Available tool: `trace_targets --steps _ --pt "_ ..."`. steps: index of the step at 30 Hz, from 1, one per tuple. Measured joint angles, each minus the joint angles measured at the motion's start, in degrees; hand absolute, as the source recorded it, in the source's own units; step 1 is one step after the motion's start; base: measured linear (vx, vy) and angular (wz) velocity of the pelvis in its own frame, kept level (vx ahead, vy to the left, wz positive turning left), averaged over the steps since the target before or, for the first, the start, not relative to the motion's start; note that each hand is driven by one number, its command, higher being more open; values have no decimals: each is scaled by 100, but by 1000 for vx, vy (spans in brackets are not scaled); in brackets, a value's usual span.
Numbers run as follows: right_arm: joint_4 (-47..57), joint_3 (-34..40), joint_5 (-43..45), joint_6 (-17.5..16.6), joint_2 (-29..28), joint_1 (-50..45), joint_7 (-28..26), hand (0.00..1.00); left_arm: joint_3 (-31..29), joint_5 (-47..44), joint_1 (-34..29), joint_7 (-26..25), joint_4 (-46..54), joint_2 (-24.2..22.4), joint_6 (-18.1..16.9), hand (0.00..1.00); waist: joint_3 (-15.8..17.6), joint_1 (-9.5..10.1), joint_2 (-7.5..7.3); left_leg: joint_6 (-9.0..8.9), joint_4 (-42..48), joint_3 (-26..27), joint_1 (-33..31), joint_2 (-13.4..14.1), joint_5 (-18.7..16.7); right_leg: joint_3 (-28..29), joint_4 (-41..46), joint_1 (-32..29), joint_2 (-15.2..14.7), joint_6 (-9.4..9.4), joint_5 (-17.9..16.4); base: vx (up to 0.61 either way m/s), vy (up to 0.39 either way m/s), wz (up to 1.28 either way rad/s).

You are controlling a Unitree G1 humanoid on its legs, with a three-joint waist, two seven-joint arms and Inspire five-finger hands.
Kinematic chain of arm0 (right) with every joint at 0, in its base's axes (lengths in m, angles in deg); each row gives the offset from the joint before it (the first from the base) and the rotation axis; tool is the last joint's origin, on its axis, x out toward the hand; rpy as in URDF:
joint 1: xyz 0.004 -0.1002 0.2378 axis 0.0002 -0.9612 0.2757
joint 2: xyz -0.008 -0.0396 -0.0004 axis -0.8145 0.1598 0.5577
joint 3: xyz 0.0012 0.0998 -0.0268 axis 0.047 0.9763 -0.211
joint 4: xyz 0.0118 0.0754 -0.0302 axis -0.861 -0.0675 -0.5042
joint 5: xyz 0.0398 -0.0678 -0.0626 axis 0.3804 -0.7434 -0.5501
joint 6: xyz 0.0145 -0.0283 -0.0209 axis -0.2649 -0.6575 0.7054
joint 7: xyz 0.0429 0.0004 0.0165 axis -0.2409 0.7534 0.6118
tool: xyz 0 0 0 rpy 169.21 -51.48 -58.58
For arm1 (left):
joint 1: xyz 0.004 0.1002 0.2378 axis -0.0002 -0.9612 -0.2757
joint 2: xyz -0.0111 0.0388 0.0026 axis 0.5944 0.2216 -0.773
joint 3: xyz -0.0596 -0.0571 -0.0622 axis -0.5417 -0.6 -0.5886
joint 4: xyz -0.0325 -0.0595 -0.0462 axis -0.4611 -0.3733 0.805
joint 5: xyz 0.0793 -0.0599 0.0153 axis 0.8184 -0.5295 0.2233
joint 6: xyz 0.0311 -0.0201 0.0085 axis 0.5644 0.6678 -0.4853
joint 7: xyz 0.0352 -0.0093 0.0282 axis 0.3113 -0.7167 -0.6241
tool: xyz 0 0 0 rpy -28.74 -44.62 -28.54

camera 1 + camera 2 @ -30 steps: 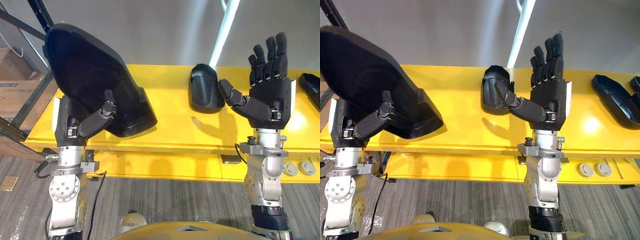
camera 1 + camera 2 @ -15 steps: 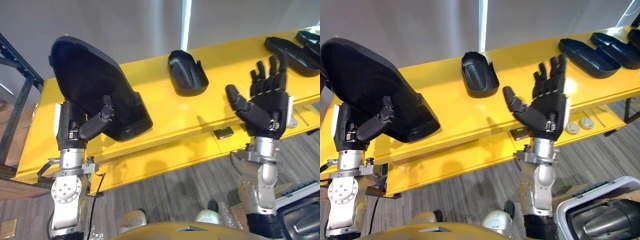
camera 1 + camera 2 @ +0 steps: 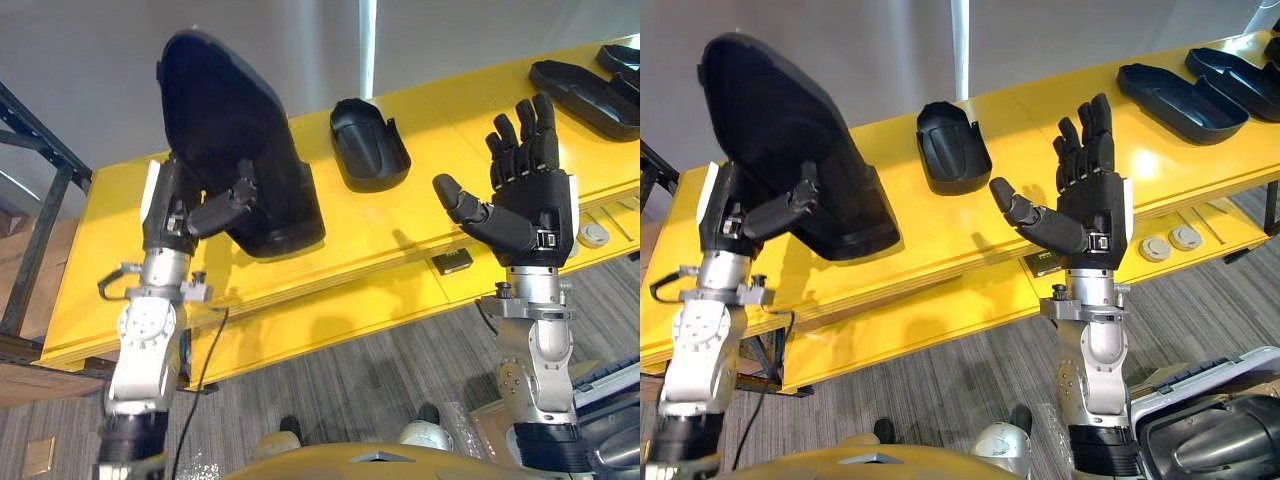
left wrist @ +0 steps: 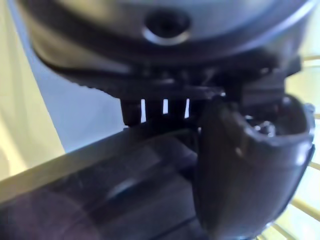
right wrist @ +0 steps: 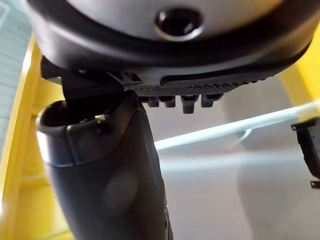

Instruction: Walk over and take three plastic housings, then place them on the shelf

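My left hand [image 3: 190, 212] is shut on a large black plastic housing [image 3: 225, 130] and holds it upright above the left part of the yellow table [image 3: 420, 215]. In the left wrist view the thumb [image 4: 245, 170] presses on the housing's dark wall [image 4: 100, 195]. My right hand [image 3: 1090, 205] is raised in front of the table, open, palm up, with nothing in it; its thumb [image 5: 105, 170] stands free. A smaller black housing [image 3: 368, 145] lies on the table between the hands. Two long flat housings [image 3: 1180, 100] lie at the far right.
A black rack frame [image 3: 40, 190] stands to the left of the table. On the table's lower ledge lie a small dark block [image 3: 455, 262] and two round discs [image 3: 1170, 242]. A grey bin [image 3: 1210, 430] with a dark part in it sits on the floor at the lower right.
The camera has swung, so the table now runs slanted. My left arm has brought the large housing more upright, towards the middle. The right hand stays open and has moved lower.
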Motion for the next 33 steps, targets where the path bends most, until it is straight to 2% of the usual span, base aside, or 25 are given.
trace_targets --steps 3,6,10,13,18,19,25,29,30,33 --pt "-3 -331 -32 199 271 263 -385 100 18 -99 557 -158 -685 288 181 0 22 -72 39 25 -170 20 -110 -23 172 76 136 -262 -16 22 -25 -87 -15 0" --pt "-85 -601 -36 257 582 838 -565 100 56 -137 1009 -373 -1198 321 378 0 114 -86 121 80 -227 15 -300 -129 329 193 571 -709 -169 23 -130 -64 -3 3" --pt "-270 -753 -42 386 684 1512 -607 100 245 -402 1519 -568 -1746 329 563 0 334 -73 230 137 -410 8 -334 -257 535 295 1173 -1087 -371 52 -407 -69 -7 10" --pt "-269 -1071 -41 565 681 1614 -614 100 326 -817 1970 -692 -2138 433 643 0 424 -78 182 177 -412 75 -429 -293 592 446 1482 -1347 -422 52 -558 -58 -32 3" --pt "-249 -1275 -36 632 673 1616 -635 100 543 -866 2559 -844 -2431 481 794 0 516 -83 114 241 -414 219 -492 -327 588 602 1579 -1485 -435 54 -589 -36 -16 -6" --pt "-227 -1291 -34 635 664 1616 -652 100 557 -982 2672 -850 -2466 483 908 0 554 -89 112 303 -415 307 -471 -338 549 654 1578 -1491 -435 57 -587 -21 -4 -9" --pt "-145 -1290 11 687 663 1618 -736 100 590 -1035 3049 -857 -2760 513 1233 0 568 -85 112 283 -412 518 -471 -357 568 749 1582 -1552 -436 42 -565 18 -8 -5" --pt "-127 -1301 12 745 658 1640 -745 100 595 -1042 3202 -868 -3026 523 1666 0 574 -93 117 272 -412 618 -462 -355 577 752 1577 -1552 -435 70 -552 0 0 0" --pt "-117 -1313 13 747 654 1639 -741 100 588 -1077 3215 -900 -3097 523 1757 100 577 -96 113 272 -412 622 -455 -354 577 754 1575 -1550 -434 71 -551 0 0 0" --pt "-35 -1374 16 822 646 1636 -728 100 573 -1058 3243 -978 -3160 523 1889 100 607 -103 108 267 -415 627 -380 -351 576 757 1564 -1472 -431 73 -549 1 -7 -1"
